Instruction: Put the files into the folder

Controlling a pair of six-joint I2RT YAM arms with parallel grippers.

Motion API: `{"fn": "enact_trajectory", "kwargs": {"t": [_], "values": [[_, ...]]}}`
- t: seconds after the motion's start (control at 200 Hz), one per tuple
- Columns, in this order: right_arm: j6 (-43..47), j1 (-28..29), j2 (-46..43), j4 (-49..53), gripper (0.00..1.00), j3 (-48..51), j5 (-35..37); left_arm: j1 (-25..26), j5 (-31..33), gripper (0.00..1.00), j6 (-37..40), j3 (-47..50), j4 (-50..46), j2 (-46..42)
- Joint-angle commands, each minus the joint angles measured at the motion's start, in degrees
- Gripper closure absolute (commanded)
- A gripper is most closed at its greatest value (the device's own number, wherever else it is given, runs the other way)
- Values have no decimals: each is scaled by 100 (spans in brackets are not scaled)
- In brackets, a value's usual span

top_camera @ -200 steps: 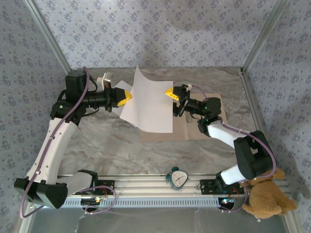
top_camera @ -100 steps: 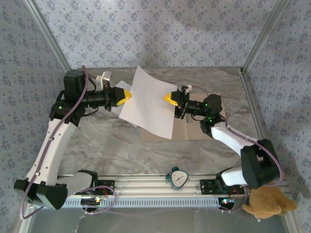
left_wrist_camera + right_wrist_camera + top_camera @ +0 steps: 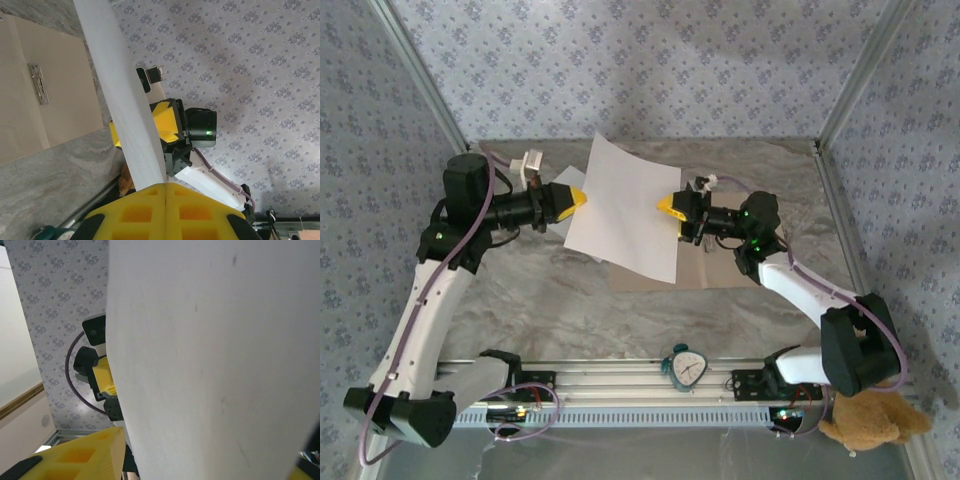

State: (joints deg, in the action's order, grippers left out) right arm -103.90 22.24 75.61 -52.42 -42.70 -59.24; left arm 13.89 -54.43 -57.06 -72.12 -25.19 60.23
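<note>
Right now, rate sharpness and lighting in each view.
Top external: sharp, soft even light, faint shadows on the patterned back wall. Left wrist: the thin white paper sheet runs close past the lens, softly blurred; the flat tan cardboard folder is crisp. Right wrist: the sheet looms near, greyish.

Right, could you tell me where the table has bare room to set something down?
The widest bare strip of table lies between the folder's near edge and the rail with the clock. The far right corner is free too. The middle is crowded: the left claw and right claw flank the raised sheet over the folder.
</note>
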Motion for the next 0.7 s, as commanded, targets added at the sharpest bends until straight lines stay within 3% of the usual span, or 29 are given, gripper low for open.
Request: {"fn": "enact_trajectory", "kwargs": {"t": [0.0, 0.695], "values": [[85, -58, -162, -33, 56, -237, 35, 35, 144, 100, -37, -23, 360, -215], [169, -63, -207, -114, 58, -82, 75, 549, 230, 100, -635, 365, 1623, -280]]}}
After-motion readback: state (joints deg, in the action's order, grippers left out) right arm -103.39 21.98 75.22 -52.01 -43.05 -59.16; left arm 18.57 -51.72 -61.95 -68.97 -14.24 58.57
